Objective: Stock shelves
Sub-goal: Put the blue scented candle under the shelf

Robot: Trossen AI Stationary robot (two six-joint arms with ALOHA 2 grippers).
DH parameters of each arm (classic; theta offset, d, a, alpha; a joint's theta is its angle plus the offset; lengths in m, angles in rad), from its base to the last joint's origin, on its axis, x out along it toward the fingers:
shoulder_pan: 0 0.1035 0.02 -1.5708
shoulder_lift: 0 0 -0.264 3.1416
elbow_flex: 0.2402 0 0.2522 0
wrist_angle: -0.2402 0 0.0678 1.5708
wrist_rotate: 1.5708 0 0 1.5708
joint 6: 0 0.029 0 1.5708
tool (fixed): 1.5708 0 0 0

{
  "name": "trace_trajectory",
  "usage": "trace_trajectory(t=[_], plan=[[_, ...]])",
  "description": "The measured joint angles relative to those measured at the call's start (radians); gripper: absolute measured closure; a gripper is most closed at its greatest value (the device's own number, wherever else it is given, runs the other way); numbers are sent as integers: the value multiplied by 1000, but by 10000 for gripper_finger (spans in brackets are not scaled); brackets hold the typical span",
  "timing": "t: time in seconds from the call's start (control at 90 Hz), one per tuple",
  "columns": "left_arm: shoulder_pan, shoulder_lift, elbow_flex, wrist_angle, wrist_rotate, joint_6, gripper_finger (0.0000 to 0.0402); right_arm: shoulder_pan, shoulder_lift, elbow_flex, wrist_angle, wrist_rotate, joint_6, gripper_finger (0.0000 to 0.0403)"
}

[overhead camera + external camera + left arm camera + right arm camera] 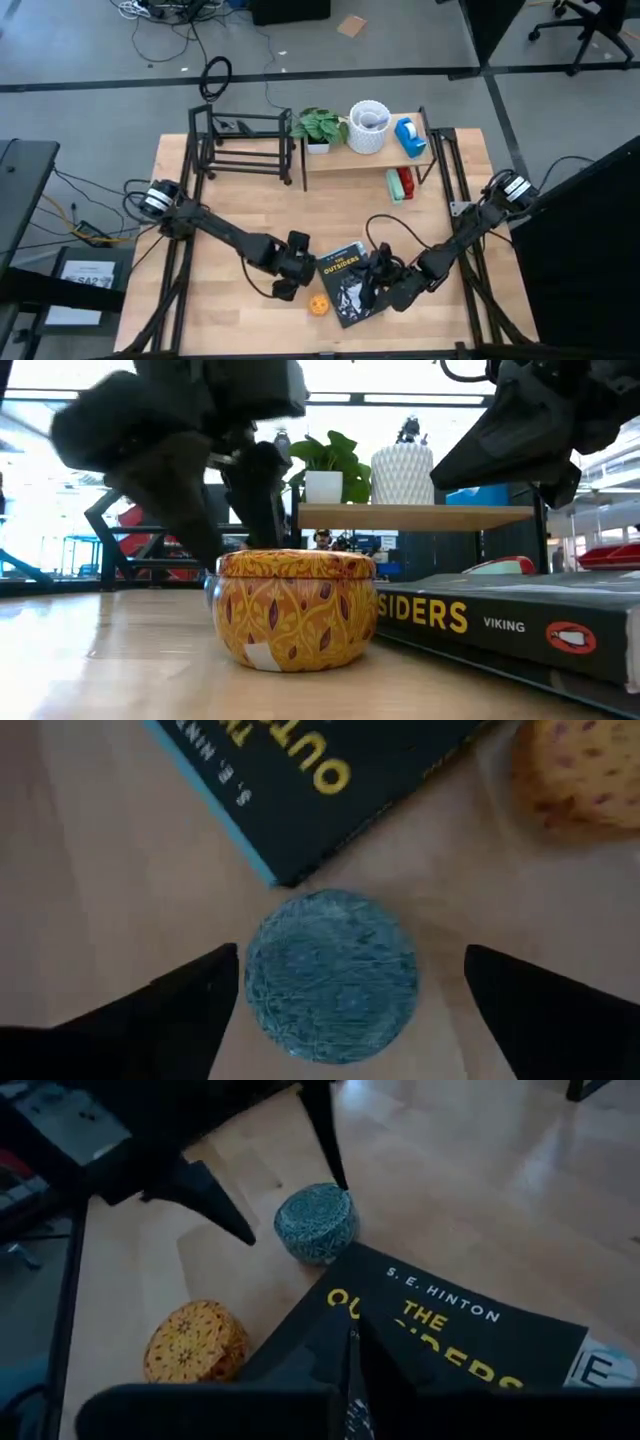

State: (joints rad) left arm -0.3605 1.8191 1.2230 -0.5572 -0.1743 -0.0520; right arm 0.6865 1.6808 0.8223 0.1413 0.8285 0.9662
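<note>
I am holding my left claw (340, 1010) wide open over a small round blue tin (331, 974). My two fingers (180, 1010) are standing on each side of it, not touching it yet. The blue tin is sitting on the table (200, 200), just beside a corner of the dark book (350, 285). A yellow tin (293, 608) with leaves on it is sitting near them too.

I think the blue tin is light and hard, so it will not squash. Its side is round and may be slippery, so I should pinch it across the middle, low down.

My right claw (350, 1355) is hovering above the book, and its fingers look closed together. The book looks flat, stiff and heavier.

The shelves (375, 160) are standing far back on the table, already holding a plant (320, 127), a white pot (368, 125) and a blue thing (410, 137). The black rack (245, 145) is beside them.
</note>
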Motion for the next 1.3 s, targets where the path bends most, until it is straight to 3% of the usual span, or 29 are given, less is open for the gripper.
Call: trace_trajectory(t=[0.289, 0.578, 0.867, 1.133, 1.3], plan=[[57, 52, -1, 20, 174, -3, 52, 0, 0, 0, 4, -12, -2, 403], [100, 52, -1, 36, 143, 22, 136, 0, 0, 0, 13, -12, -3, 403], [217, 53, 99, 14, 35, 71, 137, 23, -19, -1, 58, -2, -40, 403], [397, 64, 159, 153, 27, 50, 137, 81, -124, -1, 59, 146, -130, 403], [474, 128, 158, 214, 37, 17, 137, 100, -165, -1, 57, 177, -187, 403]])
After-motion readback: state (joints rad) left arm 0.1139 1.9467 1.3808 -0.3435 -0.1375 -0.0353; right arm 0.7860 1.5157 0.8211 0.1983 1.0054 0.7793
